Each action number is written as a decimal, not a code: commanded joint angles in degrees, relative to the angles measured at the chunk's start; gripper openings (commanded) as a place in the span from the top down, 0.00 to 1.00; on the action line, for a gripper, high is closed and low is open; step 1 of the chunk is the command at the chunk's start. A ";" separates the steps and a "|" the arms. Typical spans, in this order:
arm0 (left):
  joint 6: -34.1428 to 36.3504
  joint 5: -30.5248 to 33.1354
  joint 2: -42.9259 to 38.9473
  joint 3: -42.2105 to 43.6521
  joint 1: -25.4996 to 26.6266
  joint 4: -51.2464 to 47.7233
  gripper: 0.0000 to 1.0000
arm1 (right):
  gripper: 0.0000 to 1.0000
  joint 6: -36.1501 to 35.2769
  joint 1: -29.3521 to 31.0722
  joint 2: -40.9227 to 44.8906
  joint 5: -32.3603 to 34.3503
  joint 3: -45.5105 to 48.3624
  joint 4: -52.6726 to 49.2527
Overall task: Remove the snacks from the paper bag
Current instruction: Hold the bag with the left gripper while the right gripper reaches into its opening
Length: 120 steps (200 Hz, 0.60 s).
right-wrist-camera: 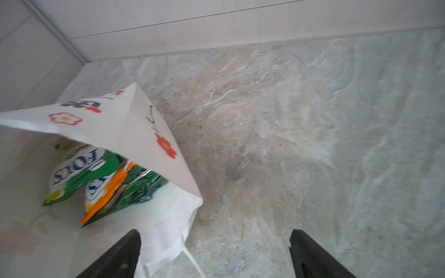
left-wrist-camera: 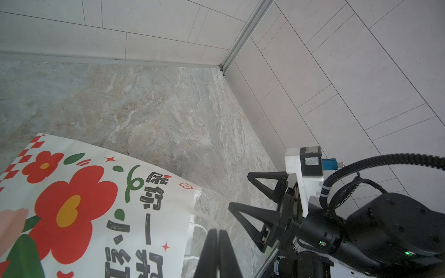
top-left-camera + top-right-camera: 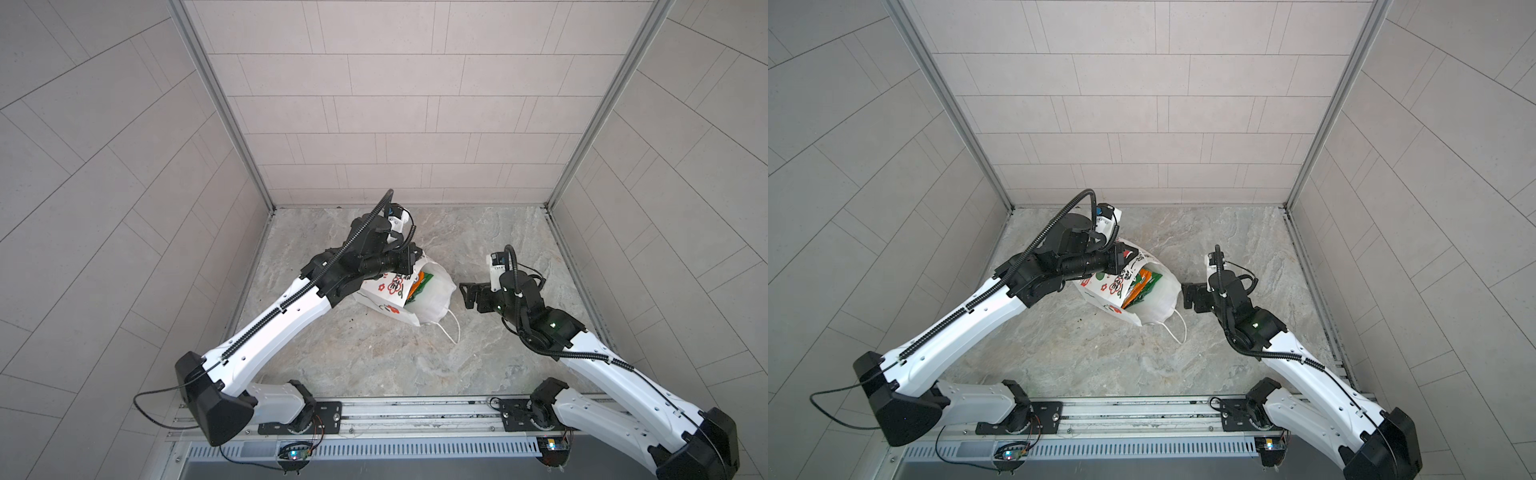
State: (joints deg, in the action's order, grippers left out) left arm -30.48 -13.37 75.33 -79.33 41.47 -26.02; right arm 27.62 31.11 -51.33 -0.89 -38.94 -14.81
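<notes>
We see a grey marbled table (image 3: 374,361) closed in by pale tiled walls (image 3: 395,83), and two white and black arms reaching in from the near rail: the left arm (image 3: 270,324) stretches toward the middle and the right arm (image 3: 602,374) bends in from the other side. Between them, near the middle of the table, the paper bag (image 3: 436,291) rests tipped over. Its side printed with red flowers faces the left arm and its open mouth faces the right arm. The snacks (image 3: 1142,286) are all inside the bag, showing through the mouth in both top views. The right wrist view is blurred, but there we make out a green FOX'S packet (image 1: 79,173), an orange packet (image 1: 106,192) and a crinkled dark green bag (image 1: 142,185) stacked against one another; we cannot count more. The left gripper (image 2: 218,232) sits at the far upper edge of the mouth with its fingers clenched tight together. A pale strip runs from the bag's rim to their tips, so it grips the bag, though we cannot tell whether by the paper or the cord. The right gripper (image 3: 465,296) hovers just beside the mouth with its fingers spread wide and nothing between them; we cannot tell whether one finger touches the rim. A white cord handle (image 3: 455,332) loops loose on the table beside the mouth.
</notes>
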 commanded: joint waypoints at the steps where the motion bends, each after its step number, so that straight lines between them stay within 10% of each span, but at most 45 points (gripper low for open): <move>1: -0.80 2.46 0.06 0.49 0.65 3.23 1.00 | 0.06 4.20 0.04 0.07 -13.92 1.68 4.86; 120: -1.77 3.22 0.56 0.84 1.59 4.78 1.00 | 0.41 11.67 6.24 -14.61 -25.26 6.36 26.84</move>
State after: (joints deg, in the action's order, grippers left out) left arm -32.16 -11.00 76.42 -79.02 42.83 -23.29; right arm 38.33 35.66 -63.44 -25.17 -31.68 6.72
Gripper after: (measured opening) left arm 0.043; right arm 0.596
